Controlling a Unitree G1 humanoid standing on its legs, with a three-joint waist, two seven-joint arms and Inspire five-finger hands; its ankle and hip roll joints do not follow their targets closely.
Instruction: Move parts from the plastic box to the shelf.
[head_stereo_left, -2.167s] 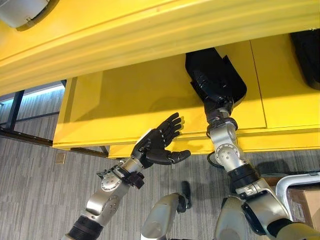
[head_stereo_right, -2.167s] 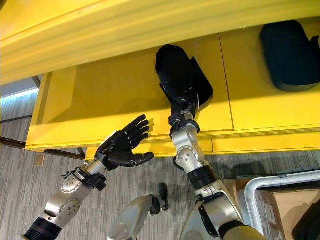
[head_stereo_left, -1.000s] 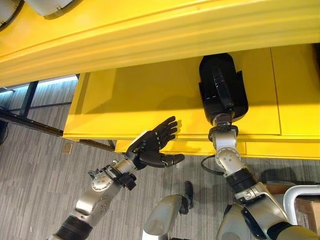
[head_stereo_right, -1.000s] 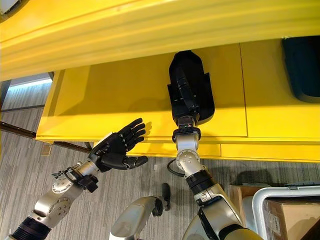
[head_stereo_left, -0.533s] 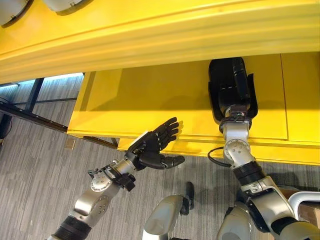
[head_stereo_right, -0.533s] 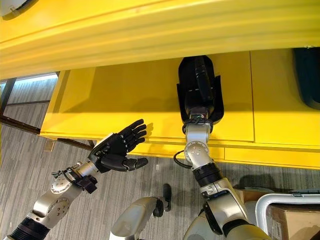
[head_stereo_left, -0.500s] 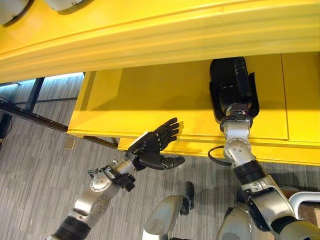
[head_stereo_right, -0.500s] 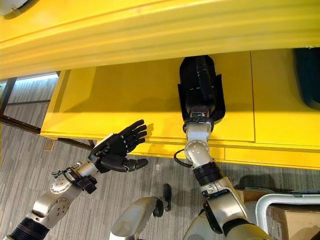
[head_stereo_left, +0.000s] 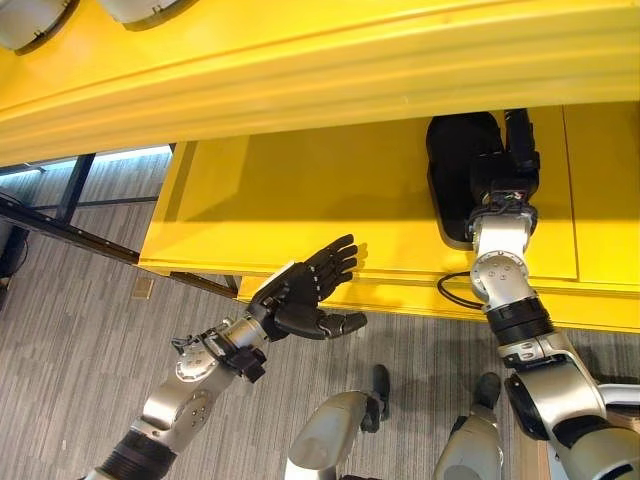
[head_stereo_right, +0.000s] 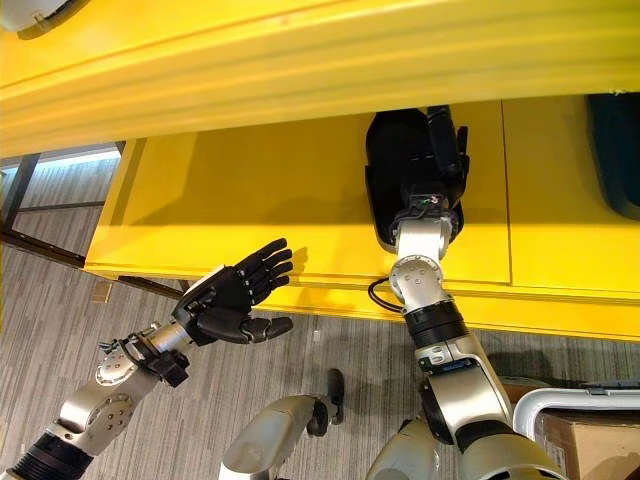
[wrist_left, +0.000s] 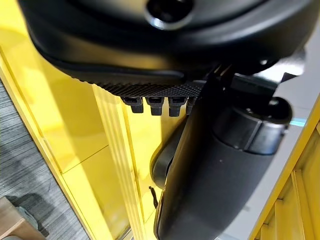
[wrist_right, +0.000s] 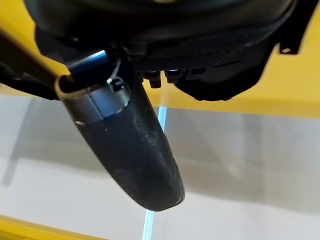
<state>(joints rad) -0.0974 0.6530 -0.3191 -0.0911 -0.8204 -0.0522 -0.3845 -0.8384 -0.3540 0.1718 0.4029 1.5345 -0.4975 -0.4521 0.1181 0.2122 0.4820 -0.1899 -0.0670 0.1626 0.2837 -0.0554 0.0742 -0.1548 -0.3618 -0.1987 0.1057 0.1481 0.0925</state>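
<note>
yellow metal shelf (head_stereo_left: 300, 210): two levels in view, the upper level's front beam overhanging the lower deck and shading its rear.
grey striped carpet floor (head_stereo_left: 80, 340): below and in front of the shelf.
dark metal frame bars (head_stereo_left: 60, 215): at the shelf's left end, angled across the floor.
second dark moulded part (head_stereo_right: 618, 150): on the lower deck at the far right edge, well apart from the right robot hand.
cardboard box inside a pale rounded frame (head_stereo_right: 585, 430): at the lower right corner, on the floor side.
black moulded plastic part (head_stereo_right: 395, 175): lying on the lower deck of the shelf, under the overhanging beam.
right robot hand (head_stereo_right: 440, 165): reaches onto the deck at the right side of the black part, fingers stretched out straight along it, apparently touching it; not curled round it.
left robot hand (head_stereo_left: 305, 290): held in the air in front of the shelf's front edge, palm sideways, fingers spread and straight, thumb out; holds nothing.
</note>
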